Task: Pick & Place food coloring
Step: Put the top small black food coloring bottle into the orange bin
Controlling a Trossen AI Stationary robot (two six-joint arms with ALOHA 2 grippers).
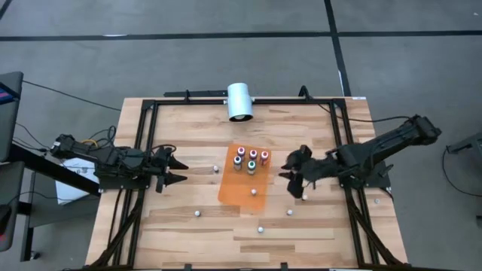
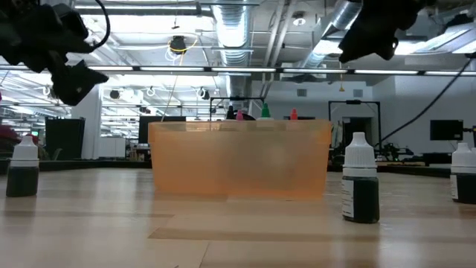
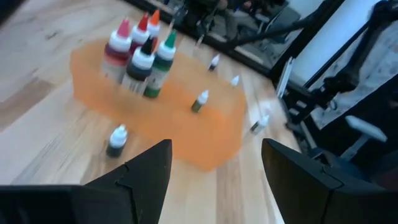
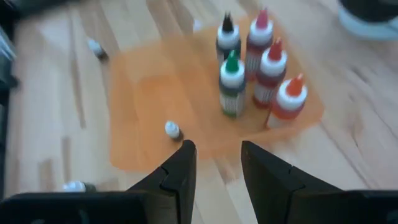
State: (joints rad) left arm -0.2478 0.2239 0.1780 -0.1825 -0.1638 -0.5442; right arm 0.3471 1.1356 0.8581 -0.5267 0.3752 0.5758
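Several food coloring bottles with red, pink, green and black tops stand bunched at the far end of a high-walled orange tray. One white-capped bottle stands alone on the tray's near part. Others stand loose on the table. My left gripper hovers open to the left of the tray; its wrist view shows the bunch beyond the gripper. My right gripper hovers open at the tray's right edge, below the bunch in the right wrist view.
A big white cylinder lies at the table's far edge behind the tray. A dark metal frame runs along the table's left, far and right sides. In the low view, loose bottles stand near the camera.
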